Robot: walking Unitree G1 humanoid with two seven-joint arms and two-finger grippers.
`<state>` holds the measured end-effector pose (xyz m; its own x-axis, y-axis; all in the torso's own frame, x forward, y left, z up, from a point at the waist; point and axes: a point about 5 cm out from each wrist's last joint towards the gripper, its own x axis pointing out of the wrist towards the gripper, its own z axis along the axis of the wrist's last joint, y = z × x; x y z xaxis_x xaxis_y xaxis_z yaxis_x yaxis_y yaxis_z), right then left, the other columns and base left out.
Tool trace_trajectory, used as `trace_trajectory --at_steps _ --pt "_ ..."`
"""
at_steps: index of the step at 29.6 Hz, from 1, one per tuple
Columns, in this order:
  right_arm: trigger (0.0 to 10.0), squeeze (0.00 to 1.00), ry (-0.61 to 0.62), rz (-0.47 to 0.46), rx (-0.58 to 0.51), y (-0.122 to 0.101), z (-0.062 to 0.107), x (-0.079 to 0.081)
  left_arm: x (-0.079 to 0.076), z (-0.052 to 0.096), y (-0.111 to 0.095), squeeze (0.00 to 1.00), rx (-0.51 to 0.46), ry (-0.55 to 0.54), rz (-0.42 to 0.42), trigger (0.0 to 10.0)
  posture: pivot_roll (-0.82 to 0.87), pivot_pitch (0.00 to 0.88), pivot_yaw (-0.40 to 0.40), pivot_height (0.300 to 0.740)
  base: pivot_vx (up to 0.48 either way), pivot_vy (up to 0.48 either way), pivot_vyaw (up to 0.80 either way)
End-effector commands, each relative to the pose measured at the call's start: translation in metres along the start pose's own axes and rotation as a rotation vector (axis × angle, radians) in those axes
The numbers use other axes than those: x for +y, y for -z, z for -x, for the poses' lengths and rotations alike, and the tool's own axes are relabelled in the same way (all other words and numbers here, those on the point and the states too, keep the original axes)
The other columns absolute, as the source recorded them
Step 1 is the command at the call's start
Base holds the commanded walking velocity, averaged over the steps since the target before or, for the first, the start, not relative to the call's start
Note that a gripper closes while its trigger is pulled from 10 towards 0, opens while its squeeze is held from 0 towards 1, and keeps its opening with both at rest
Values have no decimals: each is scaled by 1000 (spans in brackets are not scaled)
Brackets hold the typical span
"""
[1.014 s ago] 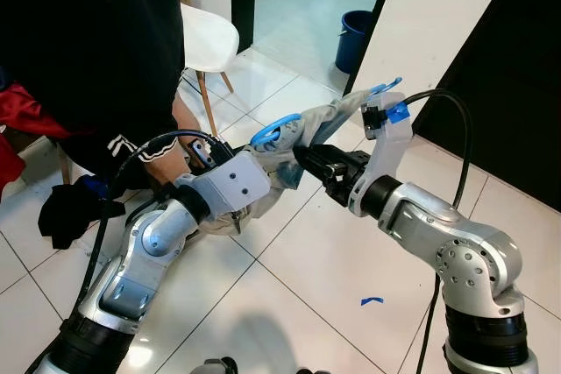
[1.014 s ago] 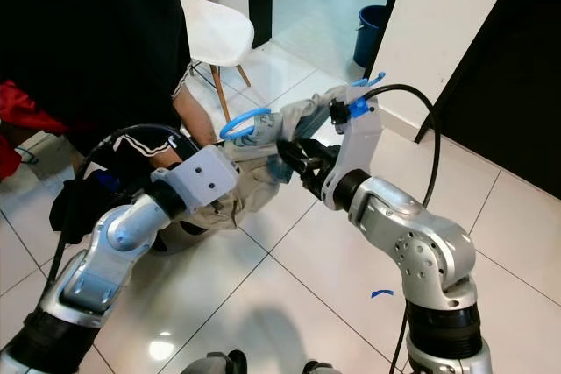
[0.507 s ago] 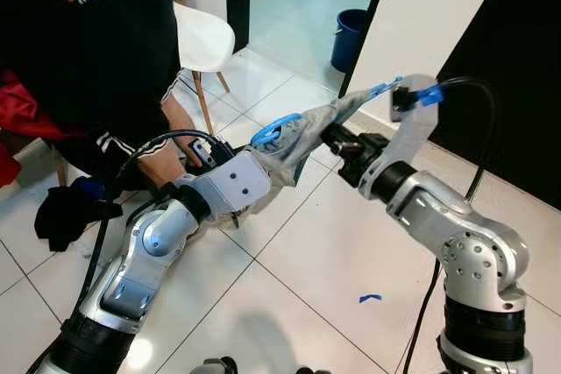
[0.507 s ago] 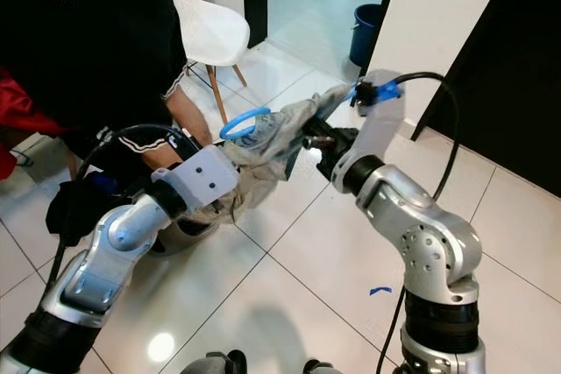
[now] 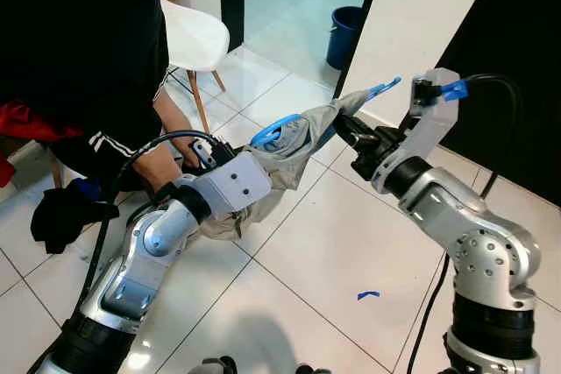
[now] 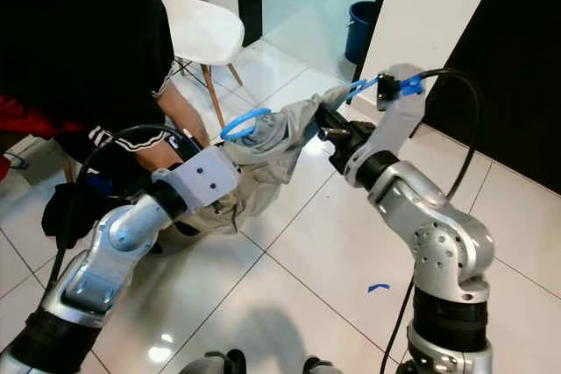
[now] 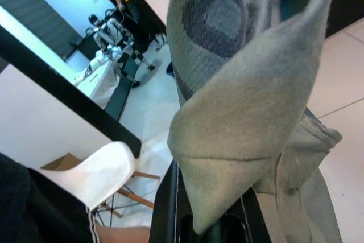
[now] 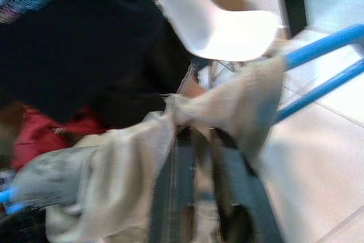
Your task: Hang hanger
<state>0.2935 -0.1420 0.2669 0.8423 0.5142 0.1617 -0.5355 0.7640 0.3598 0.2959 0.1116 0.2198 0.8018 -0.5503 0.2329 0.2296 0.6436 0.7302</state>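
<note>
Garment on hanger btwn claws; person left.

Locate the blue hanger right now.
The blue hanger is in mid-air between the left gripper and right gripper, draped in a beige garment, before the person's hand.

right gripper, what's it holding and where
The right gripper pinches the grey garment near the hanger's blue arm end.
</note>
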Motion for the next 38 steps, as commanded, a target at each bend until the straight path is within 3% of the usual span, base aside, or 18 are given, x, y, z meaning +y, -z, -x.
trace_trajectory --at_steps 1,2,4,9,19,20,30,37,38 --pt "10000 1000 -61 -8 -20 -5 7 4 -3 1 0 0 -3 4 -1 10000 56 189 -56 740 0 0 0" --pt "10000 1000 -61 -8 -20 -5 7 4 -3 1 0 0 -3 4 -1 10000 56 189 -56 740 0 0 0" --pt "10000 1000 -187 20 -4 -8 17 14 -3 2 1 0 -1 5 -2 10000 53 188 -57 740 0 0 0" --pt "10000 1000 -273 67 55 -5 24 23 -3 2 0 0 -2 3 -4 10000 54 188 -59 740 0 0 0" --pt "10000 1000 -260 109 120 5 20 26 -4 2 -2 0 -6 3 -3 10000 54 190 -60 740 0 0 0" --pt "10000 0 -221 108 142 10 17 22 -4 2 -2 0 -7 1 -2 10000 55 188 -65 740 0 0 0" --pt "10000 0 -134 71 173 14 11 10 -4 1 -2 0 -7 -4 0 10000 50 192 -69 740 0 0 0" --pt "10000 0 -98 37 135 12 8 7 -5 0 -3 0 -10 -1 3 10000 48 193 -68 740 0 0 0" --pt "3137 0 -83 29 120 10 6 6 -5 0 -3 0 -11 0 4 10000 46 194 -67 740 0 0 0"
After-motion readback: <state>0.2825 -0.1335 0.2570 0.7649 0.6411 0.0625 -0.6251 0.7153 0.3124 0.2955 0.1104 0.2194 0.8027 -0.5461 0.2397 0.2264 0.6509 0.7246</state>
